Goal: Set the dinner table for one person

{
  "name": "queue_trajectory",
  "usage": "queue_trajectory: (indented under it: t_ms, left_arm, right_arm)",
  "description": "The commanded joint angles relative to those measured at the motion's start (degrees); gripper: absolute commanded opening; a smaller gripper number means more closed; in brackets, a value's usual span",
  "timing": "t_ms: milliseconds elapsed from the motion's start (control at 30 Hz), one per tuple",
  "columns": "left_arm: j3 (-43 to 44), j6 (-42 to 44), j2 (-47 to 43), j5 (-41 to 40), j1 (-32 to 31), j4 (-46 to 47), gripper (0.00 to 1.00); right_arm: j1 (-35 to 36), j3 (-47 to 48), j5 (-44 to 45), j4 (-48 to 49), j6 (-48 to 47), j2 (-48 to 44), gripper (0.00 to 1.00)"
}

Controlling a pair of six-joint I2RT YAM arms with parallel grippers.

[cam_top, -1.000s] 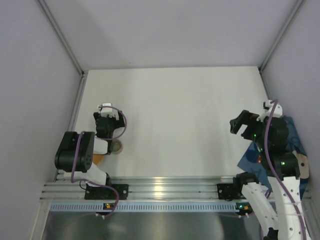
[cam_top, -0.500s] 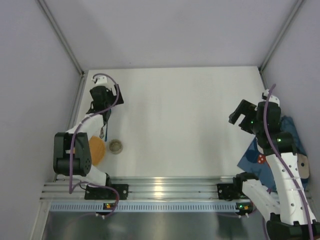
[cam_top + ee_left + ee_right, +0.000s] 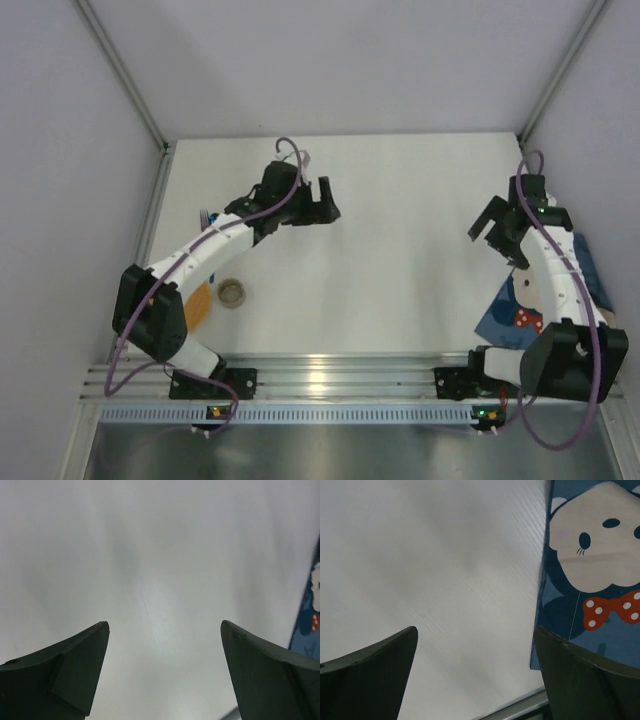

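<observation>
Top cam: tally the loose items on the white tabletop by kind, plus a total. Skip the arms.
Dark-blue cartoon-mouse placemat: 1
Orange round plate: 1
Small round greyish cup: 1
Small striped item by the left arm, too small to identify: 1
Blue utensil beside the striped item: 1
Total: 5

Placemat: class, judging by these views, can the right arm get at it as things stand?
Probably yes: the right hand hangs open beside the placemat, and nothing shows between them.
</observation>
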Motion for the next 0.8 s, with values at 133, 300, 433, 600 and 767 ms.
queue_trajectory:
  t_ms: [133,300,433,600,767]
  left_arm:
    - [-1.96,-4.93,-9.09,-0.45,-9.56,-8.67,0.99]
    - [-5.13,-5.46,-14.45,-0.36,-9.83,-11.66,0.99]
    - [-7.59,-4.94,-17.36,-1.06,-9.92,-12.98,0.99]
    - [-9.61,-4.41,-19.38,-1.77,-9.92,-14.39,0.99]
    - [-10.76,-4.06,-20.09,-2.12,-9.92,-14.48,0.99]
  right_arm:
    - [-12.91,1.57,-4.97,2.94,0.81,18.24,1.0]
    - [-13.71,-0.18,1.7,5.51,1.51,23.88,1.0]
    - [-15.81,-2.47,4.42,7.61,1.16,26.61,0.99]
    - [-20.64,-5.89,4.88,9.9,0.72,27.58,0.84]
    - [-22.32,-6.43,2.15,11.22,1.42,30.13,0.32]
